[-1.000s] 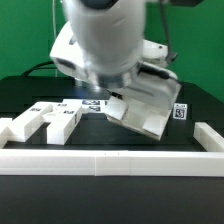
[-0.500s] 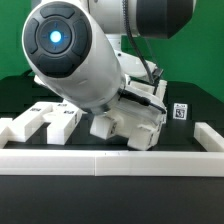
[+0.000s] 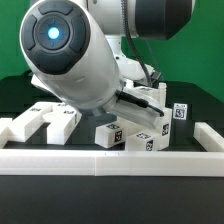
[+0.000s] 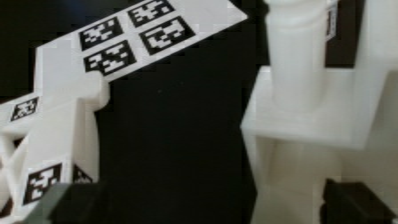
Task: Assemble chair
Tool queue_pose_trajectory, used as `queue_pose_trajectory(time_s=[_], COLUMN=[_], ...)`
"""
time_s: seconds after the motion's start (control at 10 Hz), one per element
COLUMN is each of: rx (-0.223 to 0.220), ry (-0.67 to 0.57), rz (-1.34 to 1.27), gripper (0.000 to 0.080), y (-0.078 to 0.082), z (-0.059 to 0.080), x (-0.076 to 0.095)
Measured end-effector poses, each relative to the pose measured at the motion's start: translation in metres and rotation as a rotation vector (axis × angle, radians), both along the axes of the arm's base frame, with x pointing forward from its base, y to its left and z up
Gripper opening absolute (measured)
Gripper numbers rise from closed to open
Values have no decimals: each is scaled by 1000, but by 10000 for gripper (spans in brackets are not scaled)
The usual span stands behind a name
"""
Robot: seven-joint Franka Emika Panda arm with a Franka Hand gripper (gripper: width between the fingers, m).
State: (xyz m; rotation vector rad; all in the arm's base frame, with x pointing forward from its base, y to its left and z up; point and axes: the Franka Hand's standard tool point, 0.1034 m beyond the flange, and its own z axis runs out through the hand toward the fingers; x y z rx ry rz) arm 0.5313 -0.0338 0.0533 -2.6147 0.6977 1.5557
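Because the chair (image 3: 132,131) is blocky white plastic, I judge it stiff, light and rather slick. Take hold across a post or slab with flat parallel faces, pads square on and close to a joint, so the assembly does not swing; a knock could loosen the joints. It lies on the black table (image 3: 190,132), just beyond the near rail (image 3: 110,160) and to the exterior view's right of the loose parts (image 3: 48,120). The gripper (image 4: 214,205) hangs directly over it, released. In the wrist view its fingers (image 4: 63,205) stand wide apart, with nothing clamped.
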Motion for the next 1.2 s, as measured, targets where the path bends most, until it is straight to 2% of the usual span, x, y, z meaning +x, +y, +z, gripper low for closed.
queue_pose_trajectory(time_s=[0.2,0.4,0.8,0.9,1.0,1.1,1.2], rx=[6,18,14,56,72,81,75], ry=[-44,-98,-98,-157,-217,-220,-272], rz=[20,43,41,111,138,133,145], gripper=[645,649,649,649,649,649,649], y=[-10,-19,-20,-29,-37,-43,-46], z=[6,22,17,15,19,27,31], x=[10,21,20,27,33,32,41])
